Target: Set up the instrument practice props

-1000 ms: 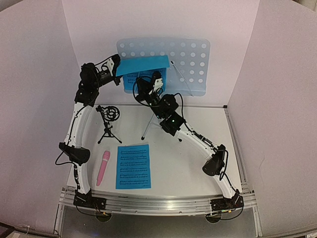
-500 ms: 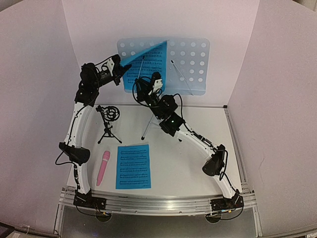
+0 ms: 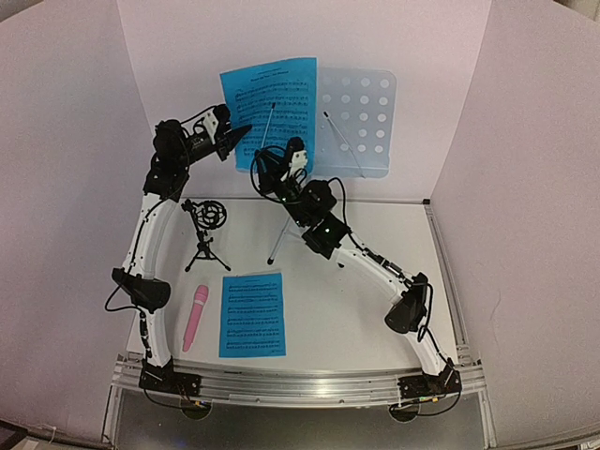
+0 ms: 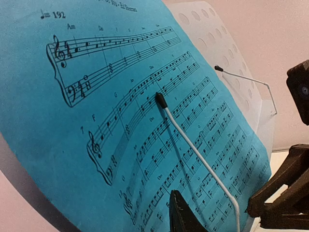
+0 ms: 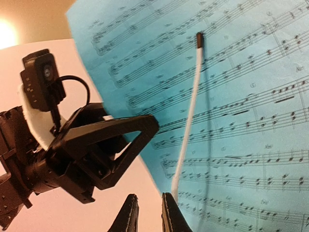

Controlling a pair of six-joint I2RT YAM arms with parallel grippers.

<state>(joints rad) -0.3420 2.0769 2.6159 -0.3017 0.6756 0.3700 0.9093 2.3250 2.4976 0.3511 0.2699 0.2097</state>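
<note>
On the worktop point(image 3: 319, 323) at left lie the pink microphone point(image 3: 195, 317) and the flat blue page point(image 3: 251, 314). Beside the upright blue page point(image 3: 272, 103) on the music stand point(image 3: 361, 122), the left claw point(image 3: 242, 134) cannot be judged open or closed; the right claw point(image 5: 148, 212) stands slightly parted, empty.

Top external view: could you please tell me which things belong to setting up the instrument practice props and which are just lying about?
Belong to the job: pale-blue perforated music stand; blue sheet-music page on it; second blue page lying flat; pink stick microphone; black tripod mic stand.
Just surroundings: white table; backdrop walls.
</note>
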